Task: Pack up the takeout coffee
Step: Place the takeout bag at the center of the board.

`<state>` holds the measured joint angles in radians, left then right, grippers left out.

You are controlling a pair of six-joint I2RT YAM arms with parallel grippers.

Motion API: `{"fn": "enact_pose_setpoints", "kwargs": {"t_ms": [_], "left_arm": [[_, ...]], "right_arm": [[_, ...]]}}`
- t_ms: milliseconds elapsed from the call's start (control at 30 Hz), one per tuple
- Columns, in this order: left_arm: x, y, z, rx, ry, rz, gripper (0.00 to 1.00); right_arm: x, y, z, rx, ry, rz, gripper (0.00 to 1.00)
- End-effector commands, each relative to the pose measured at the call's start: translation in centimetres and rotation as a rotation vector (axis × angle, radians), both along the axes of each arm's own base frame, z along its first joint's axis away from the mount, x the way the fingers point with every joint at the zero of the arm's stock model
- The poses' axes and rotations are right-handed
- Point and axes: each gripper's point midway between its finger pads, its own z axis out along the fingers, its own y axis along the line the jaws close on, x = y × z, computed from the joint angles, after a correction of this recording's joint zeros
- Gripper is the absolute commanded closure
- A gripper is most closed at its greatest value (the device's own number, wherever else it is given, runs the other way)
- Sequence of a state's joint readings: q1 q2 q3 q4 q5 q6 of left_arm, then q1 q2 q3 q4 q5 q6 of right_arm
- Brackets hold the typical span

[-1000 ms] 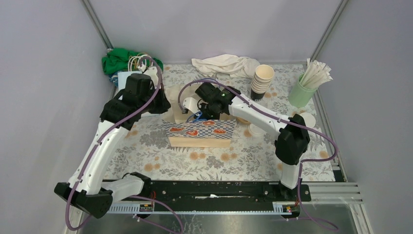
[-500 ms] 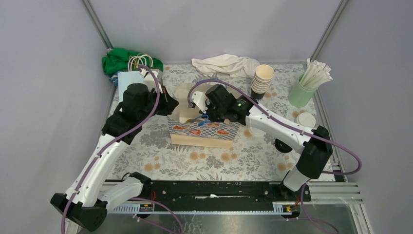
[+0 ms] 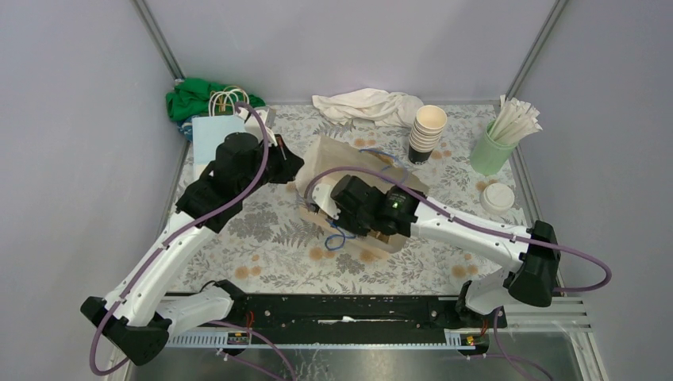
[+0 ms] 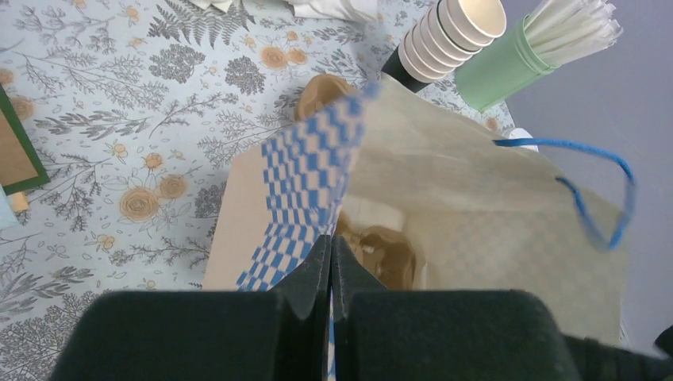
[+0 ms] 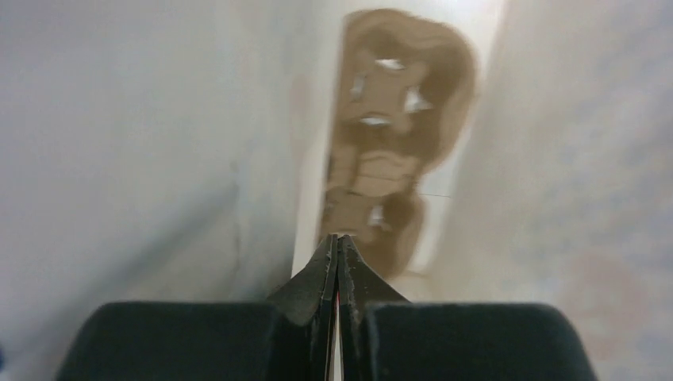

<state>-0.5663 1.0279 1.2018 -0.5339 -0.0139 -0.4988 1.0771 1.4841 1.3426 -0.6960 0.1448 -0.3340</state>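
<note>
The takeout coffee shows as a stack of small paper cups (image 3: 427,131) (image 4: 452,36) at the back and one white-lidded cup (image 3: 498,197) at the right. A beige paper bag (image 3: 373,171) (image 4: 476,182) with a blue-checked rim and blue cord handles stands mouth up at mid-table. My left gripper (image 3: 295,167) (image 4: 331,238) is shut on the checked rim. My right gripper (image 3: 337,216) (image 5: 338,236) is shut on the opposite rim and looks down into the bag. A brown cardboard piece (image 5: 389,151) lies at the bag's bottom.
A mint-green tumbler of wrapped straws (image 3: 494,147) stands at the back right. A white cloth (image 3: 369,105) lies along the back edge. At the back left are a green cloth (image 3: 190,97) and a pale blue handled bag (image 3: 213,128).
The bag has turned and tilted a little, its mouth still facing up. Both arms swung with it, the right wrist coming forward and a little higher while its jaws closed on the rim.
</note>
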Motion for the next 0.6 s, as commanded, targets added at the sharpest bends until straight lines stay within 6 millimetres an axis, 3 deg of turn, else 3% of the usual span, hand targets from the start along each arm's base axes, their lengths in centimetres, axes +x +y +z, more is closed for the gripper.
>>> {"fn": "enact_pose_setpoints", "kwargs": {"t_ms": [0, 100, 233, 367, 467, 500, 567], "left_arm": [[1.2, 0.9, 6.2, -0.036, -0.165, 0.072, 1.0], [1.3, 0.8, 7.5, -0.033, -0.204, 0.066, 1.0], [1.1, -0.9, 8.1, -0.044, -0.224, -0.005, 1.0], [0.9, -3.0, 7.3, -0.029, -0.178, -0.08, 1.0], [0.6, -3.5, 5.6, 0.018, -0.112, -0.103, 1.0], [0.5, -3.5, 5.1, 0.035, -0.097, -0.105, 0.95], [0.6, -3.2, 4.5, 0.07, -0.091, -0.098, 0.71]], "right_arm": [[-1.0, -1.1, 0.2, -0.025, -0.072, -0.022, 0.98], [-1.9, -0.8, 0.3, -0.018, -0.077, -0.002, 0.97], [-2.2, -1.3, -0.2, -0.013, -0.084, -0.01, 0.94], [-1.5, -1.4, 0.9, 0.068, -0.08, -0.051, 0.92], [-0.5, -1.9, 1.8, 0.094, -0.08, -0.087, 0.92], [-0.3, -2.0, 1.9, 0.086, -0.086, -0.093, 0.92], [0.1, -2.2, 2.2, 0.088, -0.085, -0.098, 0.92]]}}
